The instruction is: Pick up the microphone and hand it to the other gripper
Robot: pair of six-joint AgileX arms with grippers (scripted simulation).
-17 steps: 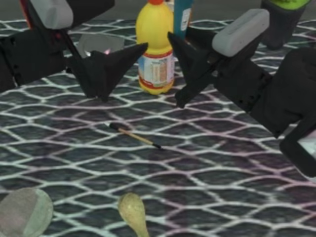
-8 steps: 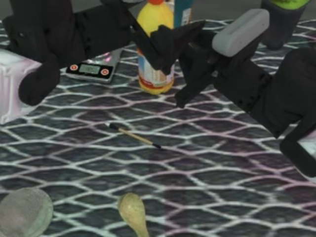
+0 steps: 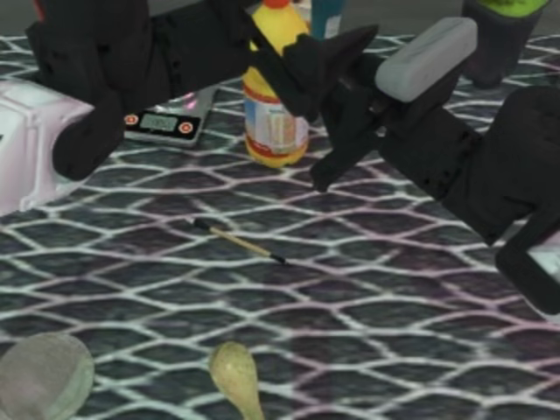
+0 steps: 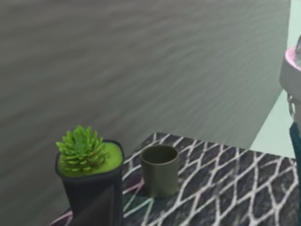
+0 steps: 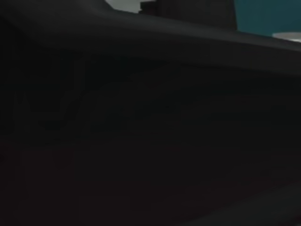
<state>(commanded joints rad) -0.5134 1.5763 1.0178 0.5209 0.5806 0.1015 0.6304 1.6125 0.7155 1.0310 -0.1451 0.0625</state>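
Note:
The microphone (image 3: 325, 14) hangs in the air at the back of the table. Only its teal handle with the white strip shows in the top view. In the left wrist view its pale head (image 4: 292, 70) sits at the picture's edge. My right gripper (image 3: 328, 131) reaches in from the right just below the handle and holds it, though the grip is hidden. My left gripper (image 3: 306, 61) is open, its two fingers spread wide on either side of the handle and covering the right gripper's upper finger. The right wrist view is dark, apart from a strip of teal.
A yellow bottle (image 3: 276, 114) stands directly behind the two grippers. A small scale (image 3: 162, 122) lies to its left. A thin black-tipped stick (image 3: 238, 241), a wooden spoon (image 3: 236, 376) and a grey round pad (image 3: 44, 381) lie nearer the front. A potted plant (image 4: 87, 165) and an olive cup (image 4: 160, 169) stand at the back right.
My left arm has swung from the left across to the right gripper, bringing its open gripper up around the handle and uncovering the scale. The right arm and microphone have not moved.

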